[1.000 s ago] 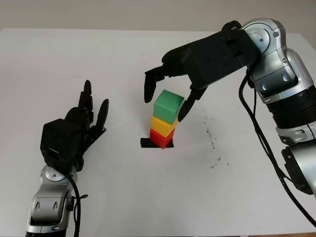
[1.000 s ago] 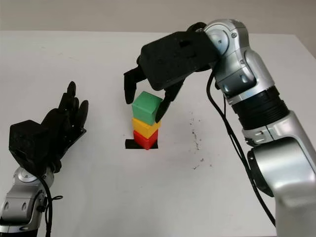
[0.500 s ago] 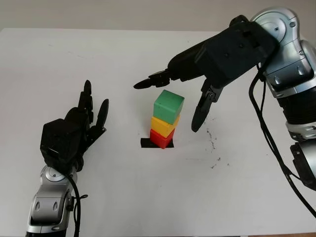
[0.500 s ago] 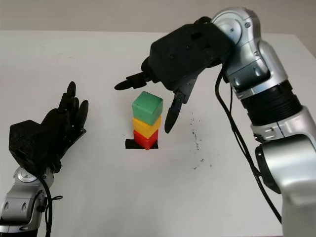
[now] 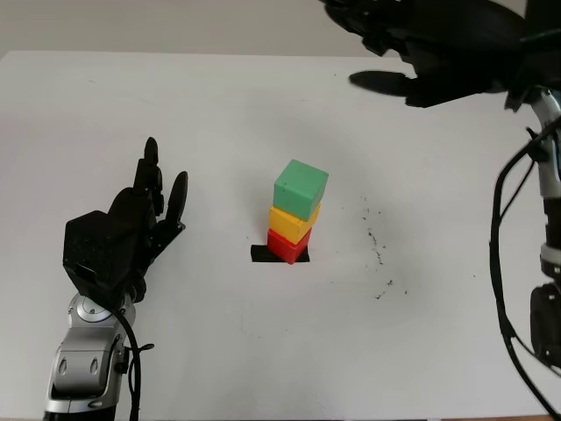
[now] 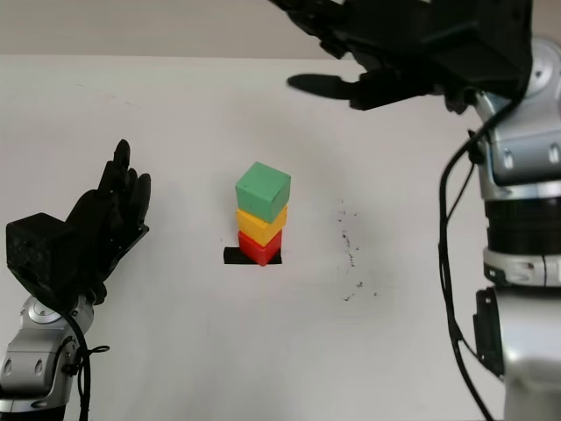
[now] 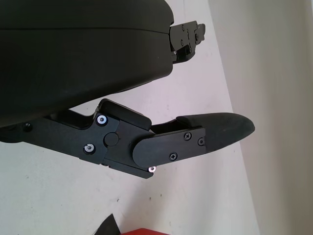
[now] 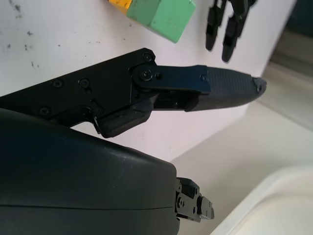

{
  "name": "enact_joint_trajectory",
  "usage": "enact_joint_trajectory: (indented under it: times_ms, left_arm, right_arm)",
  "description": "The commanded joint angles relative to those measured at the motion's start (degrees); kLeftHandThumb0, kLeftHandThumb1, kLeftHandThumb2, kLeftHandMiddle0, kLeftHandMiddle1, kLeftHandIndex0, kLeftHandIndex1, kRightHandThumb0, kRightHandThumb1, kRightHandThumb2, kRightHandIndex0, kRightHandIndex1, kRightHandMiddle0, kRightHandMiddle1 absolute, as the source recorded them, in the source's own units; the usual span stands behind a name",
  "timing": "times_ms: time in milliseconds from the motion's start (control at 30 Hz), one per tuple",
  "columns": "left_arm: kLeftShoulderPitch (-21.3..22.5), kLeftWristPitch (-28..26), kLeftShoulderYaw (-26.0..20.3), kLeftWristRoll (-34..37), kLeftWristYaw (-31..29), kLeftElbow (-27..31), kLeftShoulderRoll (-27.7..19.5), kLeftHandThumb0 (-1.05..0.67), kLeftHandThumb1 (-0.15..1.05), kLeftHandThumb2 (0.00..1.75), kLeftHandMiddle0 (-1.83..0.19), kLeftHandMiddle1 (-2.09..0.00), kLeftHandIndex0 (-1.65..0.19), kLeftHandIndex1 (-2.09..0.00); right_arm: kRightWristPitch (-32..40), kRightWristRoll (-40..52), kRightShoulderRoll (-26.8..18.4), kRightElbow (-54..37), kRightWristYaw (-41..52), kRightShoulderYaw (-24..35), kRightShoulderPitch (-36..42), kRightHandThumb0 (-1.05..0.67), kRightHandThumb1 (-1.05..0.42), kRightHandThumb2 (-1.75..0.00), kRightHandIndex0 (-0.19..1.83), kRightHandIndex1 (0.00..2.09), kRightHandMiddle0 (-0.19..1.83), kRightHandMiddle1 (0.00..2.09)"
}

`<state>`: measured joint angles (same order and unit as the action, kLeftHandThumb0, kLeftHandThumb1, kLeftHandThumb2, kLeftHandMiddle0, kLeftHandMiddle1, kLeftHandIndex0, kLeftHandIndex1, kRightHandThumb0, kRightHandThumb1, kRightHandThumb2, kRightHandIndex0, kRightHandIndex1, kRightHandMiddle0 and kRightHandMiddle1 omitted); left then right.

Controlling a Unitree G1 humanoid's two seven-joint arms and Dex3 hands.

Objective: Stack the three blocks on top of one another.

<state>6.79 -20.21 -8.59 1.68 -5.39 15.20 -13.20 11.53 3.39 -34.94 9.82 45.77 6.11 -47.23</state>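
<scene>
Stack looking done: green [image 5: 301,189] sitting on yellow [image 5: 293,222] on red [image 5: 284,246]; both hands, right [image 5: 438,61] & left [image 5: 123,241], hovering open, holding nothing.

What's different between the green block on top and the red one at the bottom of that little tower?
The green block sits at the top of the stack with its top face bare; the red block stands at the bottom on a black mark, with the yellow block on it. The green block looks larger than the red block, and overhangs the stack a little, turned slightly off the red one's line. Both are plain cubes, and neither hand touches them.
</scene>
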Motion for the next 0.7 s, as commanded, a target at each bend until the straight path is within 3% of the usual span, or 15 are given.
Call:
enact_joint_trajectory:
  times_ms: [0, 300, 667]
  left_arm:
    - [0.4, 0.4, -0.6, 0.2, -0.3, -0.4, -0.7, -0.79, 1.05, 0.66, 0.19, 0.00, 0.19, 0.00]
    - [1.9, 1.5, -1.7, 2.2, -0.6, -3.2, -0.2, -0.79, 1.05, 0.64, 0.19, 0.00, 0.19, 0.00]
    - [3.0, 4.5, -3.3, 5.2, -3.2, -6.5, -0.8, -0.78, 1.05, 0.64, 0.19, 0.00, 0.19, 0.00]
  right_arm:
    - [0.5, 1.9, 1.0, -1.5, -2.3, 1.8, 2.9, -0.80, -1.05, -0.62, -0.19, 0.01, -0.19, 0.00]
    - [2.1, 6.8, 8.7, -1.7, -13.8, 3.7, 13.8, -0.76, -1.05, -0.73, -0.19, 0.00, -0.19, 0.00]
    - [-3.5, 7.1, 20.5, -1.0, -26.7, 2.9, 21.7, -0.65, -1.05, -0.83, -0.19, 0.00, -0.19, 0.00]
